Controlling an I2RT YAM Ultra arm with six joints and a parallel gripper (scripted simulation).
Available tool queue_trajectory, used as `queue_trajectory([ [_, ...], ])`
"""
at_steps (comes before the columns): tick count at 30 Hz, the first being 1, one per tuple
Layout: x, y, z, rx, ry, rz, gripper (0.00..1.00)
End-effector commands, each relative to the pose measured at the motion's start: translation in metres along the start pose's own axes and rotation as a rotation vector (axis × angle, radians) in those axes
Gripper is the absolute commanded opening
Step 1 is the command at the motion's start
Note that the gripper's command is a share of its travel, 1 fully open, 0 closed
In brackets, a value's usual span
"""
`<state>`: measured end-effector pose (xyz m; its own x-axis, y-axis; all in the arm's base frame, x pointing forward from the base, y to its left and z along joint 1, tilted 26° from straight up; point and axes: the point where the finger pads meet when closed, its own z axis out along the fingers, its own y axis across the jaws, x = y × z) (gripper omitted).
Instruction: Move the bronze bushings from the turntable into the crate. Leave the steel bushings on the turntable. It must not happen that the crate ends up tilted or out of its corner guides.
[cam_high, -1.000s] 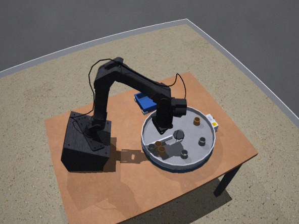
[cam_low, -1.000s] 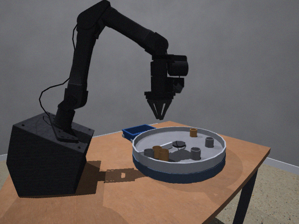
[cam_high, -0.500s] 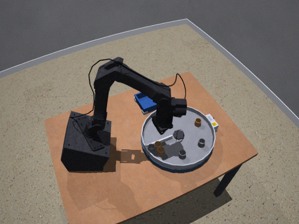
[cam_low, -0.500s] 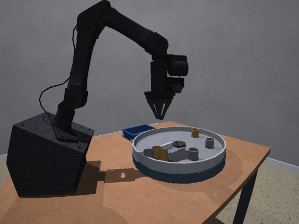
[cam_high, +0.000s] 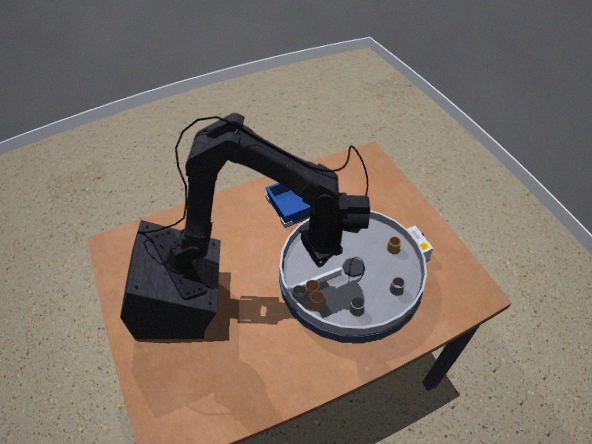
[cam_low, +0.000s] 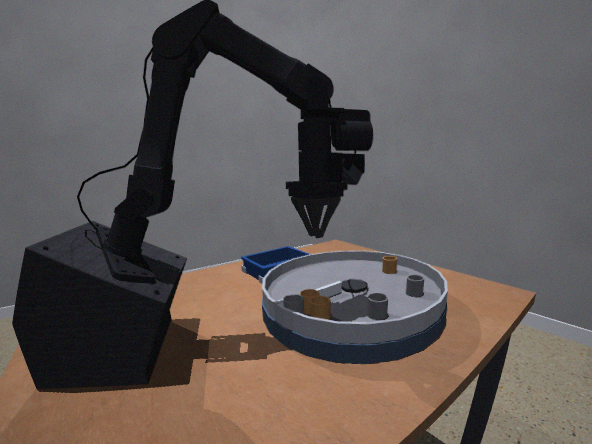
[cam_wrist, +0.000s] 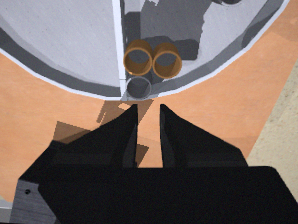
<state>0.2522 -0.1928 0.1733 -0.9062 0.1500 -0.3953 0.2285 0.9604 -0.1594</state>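
The end effector (cam_low: 316, 236) (cam_wrist: 148, 111) hangs above the turntable (cam_high: 419, 280) (cam_low: 350, 332) (cam_wrist: 210, 77), its fingers nearly together with nothing between them. Below it, two bronze bushings (cam_high: 315, 294) (cam_low: 316, 305) (cam_wrist: 152, 62) stand beside a steel bushing (cam_high: 299, 291) (cam_low: 293, 303) (cam_wrist: 138, 88); a third bronze one (cam_high: 394, 245) (cam_low: 389, 265) stands farther off. The blue crate (cam_high: 295, 209) (cam_low: 255, 267) sits on the counter (cam_high: 400, 370) (cam_low: 325, 400) (cam_wrist: 200, 120), lower than the end effector.

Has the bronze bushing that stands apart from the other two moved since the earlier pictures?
Yes. In the top view, the lone bushing has shifted slightly right and down, closer to the white box, which hasn't moved.
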Motion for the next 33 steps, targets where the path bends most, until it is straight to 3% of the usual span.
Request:
queue_trajectory([
  [1, -0.0137, -0.0033, -0.0180, 0.018, -0.060, 0.004, 0.18],
  [33, -0.0137, -0.0033, -0.0180, 0.018, -0.060, 0.004, 0.18],
])
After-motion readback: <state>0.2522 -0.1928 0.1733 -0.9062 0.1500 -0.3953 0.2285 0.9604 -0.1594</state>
